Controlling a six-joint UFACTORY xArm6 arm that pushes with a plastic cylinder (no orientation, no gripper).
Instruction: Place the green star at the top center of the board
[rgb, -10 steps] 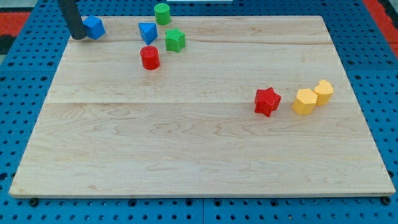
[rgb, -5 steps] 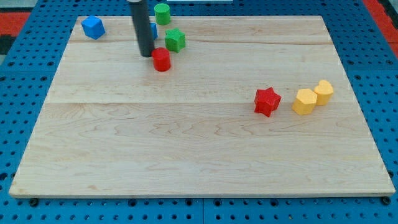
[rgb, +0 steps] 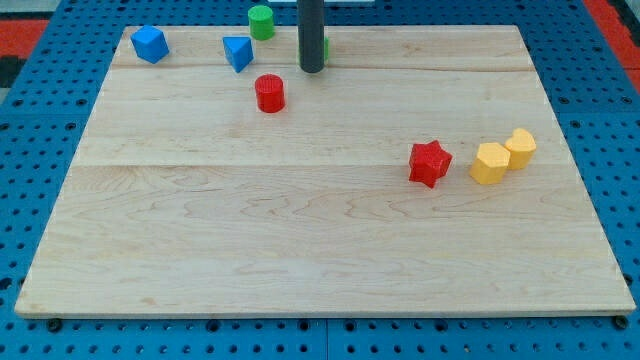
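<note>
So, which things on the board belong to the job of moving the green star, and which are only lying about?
For the job:
- green star, mostly hidden behind the rod
- my tip, right at the star

Lying about:
- green cylinder
- blue block, far left
- blue block
- red cylinder
- red star
- two yellow blocks

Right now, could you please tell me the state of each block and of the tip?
my tip: down on the board, top centre, hiding most of the green star.
green star: only a sliver shows at the rod's right.
green cylinder: upright, top edge.
red cylinder: upright, apart.
blue block: top left corner.
blue wedge: apart.
red star: flat, alone.
yellow blocks: touching.
</note>
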